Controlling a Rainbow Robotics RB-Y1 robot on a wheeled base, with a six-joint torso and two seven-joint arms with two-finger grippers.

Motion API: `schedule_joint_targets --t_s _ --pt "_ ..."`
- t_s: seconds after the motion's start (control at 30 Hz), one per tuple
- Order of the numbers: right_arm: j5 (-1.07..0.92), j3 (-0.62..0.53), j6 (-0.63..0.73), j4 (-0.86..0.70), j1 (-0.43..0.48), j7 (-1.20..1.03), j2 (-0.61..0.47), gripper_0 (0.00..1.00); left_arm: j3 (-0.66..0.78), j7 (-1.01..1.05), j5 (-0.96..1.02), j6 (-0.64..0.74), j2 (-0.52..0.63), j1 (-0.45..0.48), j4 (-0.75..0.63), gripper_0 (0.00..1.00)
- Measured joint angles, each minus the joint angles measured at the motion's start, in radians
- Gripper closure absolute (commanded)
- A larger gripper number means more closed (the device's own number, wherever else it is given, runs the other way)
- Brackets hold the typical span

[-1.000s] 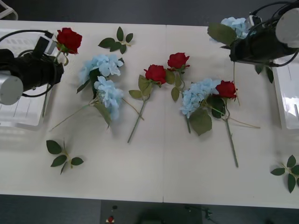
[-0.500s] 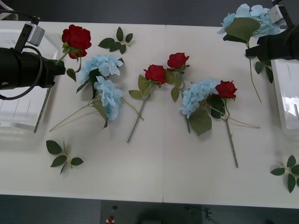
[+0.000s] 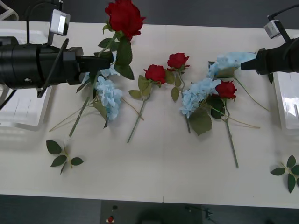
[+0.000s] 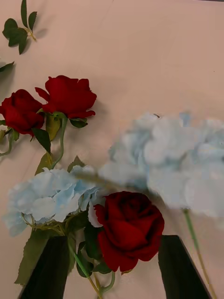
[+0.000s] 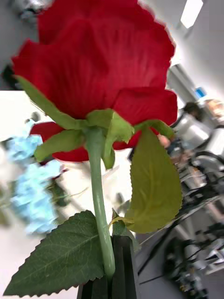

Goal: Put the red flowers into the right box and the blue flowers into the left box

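Note:
My left gripper [image 3: 99,63] is shut on the green stem of a red flower [image 3: 124,17], held high over the table's left half. In the left wrist view its bloom [image 5: 100,70] rises from the closed fingers [image 5: 122,273]. My right gripper [image 3: 246,63] is open at the right side. A blurred blue flower [image 3: 228,62] [image 4: 182,159] sits just past its fingertips, not between them. Three red flowers [image 3: 155,73] [image 3: 178,60] [image 3: 226,89] and blue flowers [image 3: 110,93] [image 3: 196,95] lie on the table. The left box [image 3: 18,112] and right box [image 3: 287,100] sit at the table's ends.
Bloomless leaf sprigs lie at the front left [image 3: 63,156], front right [image 3: 287,172] and back [image 3: 117,42]. The white table has bare room along its front edge [image 3: 163,182]. Long stems trail from the lying flowers toward the front.
The left arm swung right and lifted the red flower from beside the left box. The blue flower came down and left from the back right corner, and the right fingers now stand apart from it.

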Motion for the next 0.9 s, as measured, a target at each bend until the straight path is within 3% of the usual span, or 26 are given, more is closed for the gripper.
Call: schedule_joint_targets --t_s 0.27,0.4,0.5,0.63,0.83,0.9 --pt "-0.067 0.000 0.055 -0.002 0.000 0.003 -0.003 0.00 -0.122 -0.443 0.078 -0.085 -0.066 -0.021 0.071 1.00" --pt "-0.210 0.000 0.095 -0.064 0.024 0.007 -0.056 0.00 -0.192 -0.448 0.165 -0.214 -0.066 -0.021 0.071 1.00" --pt "-0.343 -0.002 0.094 -0.181 0.097 0.009 -0.138 0.00 -0.249 -0.448 0.259 -0.303 -0.066 -0.021 0.071 1.00" --pt "-0.422 -0.086 0.097 -0.353 0.270 0.052 -0.230 0.00 -0.306 -0.448 0.361 -0.362 -0.078 -0.021 0.071 1.00" --pt "-0.422 -0.485 0.096 -0.688 0.708 0.068 -0.200 0.00 -0.317 -0.448 0.397 -0.433 -0.187 -0.021 0.072 1.00" --pt "-0.424 -0.571 0.067 -0.781 0.827 0.068 -0.170 0.00 -0.317 -0.448 0.397 -0.448 -0.228 -0.021 0.072 1.00"
